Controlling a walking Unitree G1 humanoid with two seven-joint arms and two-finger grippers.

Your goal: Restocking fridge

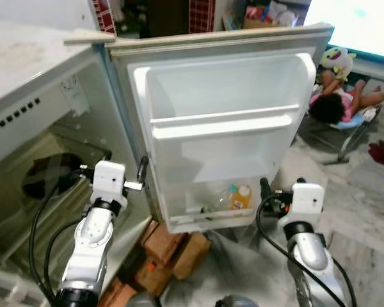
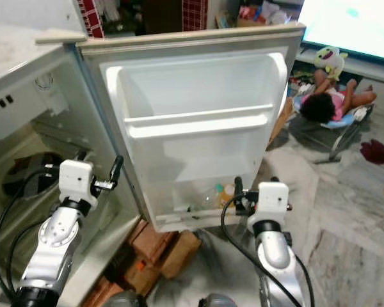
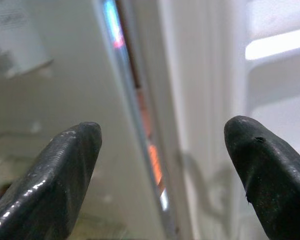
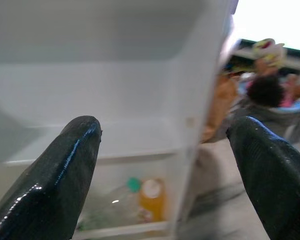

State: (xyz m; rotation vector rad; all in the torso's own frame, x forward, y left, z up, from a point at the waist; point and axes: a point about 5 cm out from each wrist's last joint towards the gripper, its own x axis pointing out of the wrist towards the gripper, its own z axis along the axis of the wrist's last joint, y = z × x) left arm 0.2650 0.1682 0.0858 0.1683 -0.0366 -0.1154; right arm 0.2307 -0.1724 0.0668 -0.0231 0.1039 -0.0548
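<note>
Right wrist view, right gripper (image 4: 162, 165) spread wide before orange bottle (image 4: 151, 199), label unreadable, left gripper (image 3: 162, 160) spread too

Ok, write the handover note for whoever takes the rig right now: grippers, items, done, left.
Left gripper: jaws open, empty, at the hinge-side edge of the open fridge door.
Right gripper: jaws open, empty, beside the door's lower right corner.
Items: an orange bottle and a clear bottle with a green cap sit in the bottom door shelf. The upper door shelf holds nothing.
Done: door open, two bottles in the door.
Left: nothing in hand; fetch the next item.
</note>
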